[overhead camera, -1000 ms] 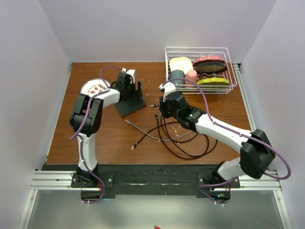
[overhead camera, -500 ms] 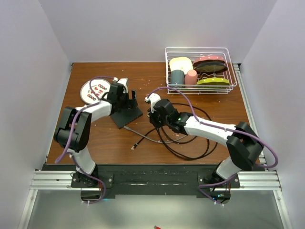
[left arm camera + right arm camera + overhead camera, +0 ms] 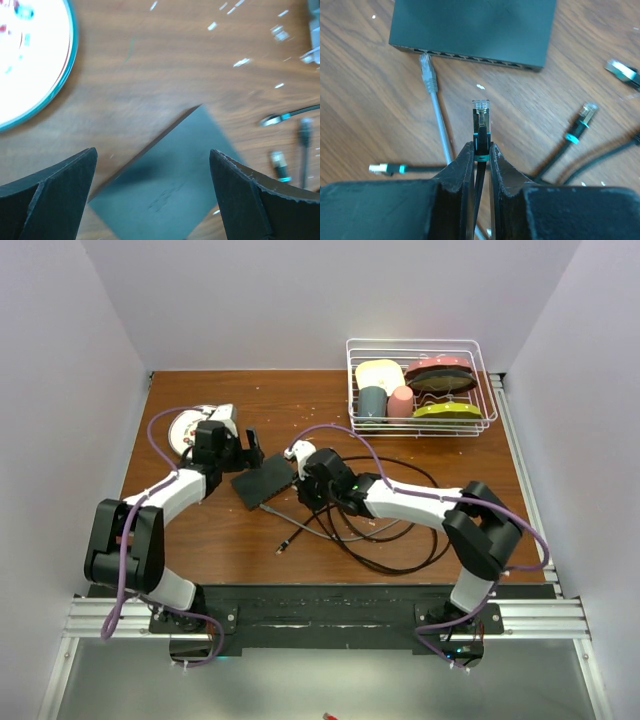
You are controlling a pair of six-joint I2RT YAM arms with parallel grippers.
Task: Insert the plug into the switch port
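Observation:
The switch (image 3: 262, 482) is a flat matte-black box lying on the wooden table. Its port row (image 3: 470, 56) faces my right gripper. My right gripper (image 3: 481, 145) (image 3: 300, 490) is shut on the black plug (image 3: 481, 117), just behind its clear tip. The tip points at the ports from a short way off and touches nothing. My left gripper (image 3: 152, 152) (image 3: 244, 451) hangs open over the switch (image 3: 170, 185) at its far left side, its fingers wide apart and holding nothing.
A grey cable's plug (image 3: 425, 62) rests with its tip at the left end of the port row. Loose black plugs (image 3: 582, 117) and coiled black cable (image 3: 400, 540) lie right of the switch. A white plate (image 3: 190, 428) sits far left, a wire dish rack (image 3: 420, 390) at the back right.
The left arm has swung left and nearer, with its jaws opening a little wider. The switch has shifted slightly nearer. My right gripper has carried the plug left, up to the switch.

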